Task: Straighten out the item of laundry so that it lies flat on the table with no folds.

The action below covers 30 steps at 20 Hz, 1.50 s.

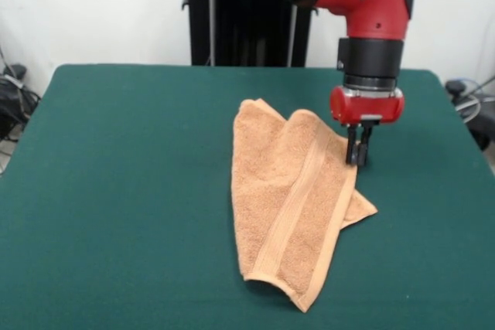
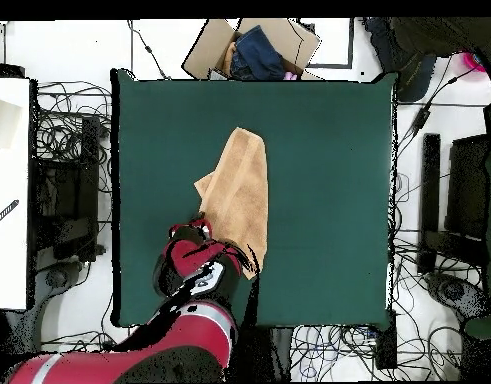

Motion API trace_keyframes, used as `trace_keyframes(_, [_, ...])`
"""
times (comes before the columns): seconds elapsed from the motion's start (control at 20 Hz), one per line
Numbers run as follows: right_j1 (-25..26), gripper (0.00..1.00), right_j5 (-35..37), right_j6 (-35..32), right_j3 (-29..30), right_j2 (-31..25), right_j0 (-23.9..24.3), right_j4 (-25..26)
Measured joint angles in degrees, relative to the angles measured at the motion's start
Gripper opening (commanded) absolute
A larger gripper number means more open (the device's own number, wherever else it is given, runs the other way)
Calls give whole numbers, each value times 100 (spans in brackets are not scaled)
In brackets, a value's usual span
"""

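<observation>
We see the towel (image 1: 290, 202) lying folded over itself on the green table (image 1: 116, 191), roughly at the middle of the surface and nearer one side edge than the other. It forms a long, narrow doubled shape: a woven band runs lengthwise down the upper layer, and a corner of the lower layer pokes out from beneath, on the side where the arm stands. The gripper (image 1: 356, 161) is tilted at that same long edge, near the end of the towel towards the table's far edge in the front view. Its fingers are drawn narrow, almost together, with their tips down at the cloth's border; we cannot tell whether any fabric is pinched between them.

We judge the step in hand to be taking hold of the upper layer's edge so that the fold can be opened. To do it well, the fingers should catch only the top layer, not both. The edge should then be lifted slightly and carried sideways away from the fold line, low over the table, so the lower layer stays put.
</observation>
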<state>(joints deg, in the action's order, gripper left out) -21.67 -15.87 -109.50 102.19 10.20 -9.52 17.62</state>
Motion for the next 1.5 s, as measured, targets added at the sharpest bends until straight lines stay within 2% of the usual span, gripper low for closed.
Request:
trace_keyframes(0.65, [-417,0,711,0,6,-279,119,2])
trace_keyframes(1.2, [-654,0,953,0,21,-389,296,49])
trace_keyframes(1.5, [-822,0,985,0,116,-729,673,321])
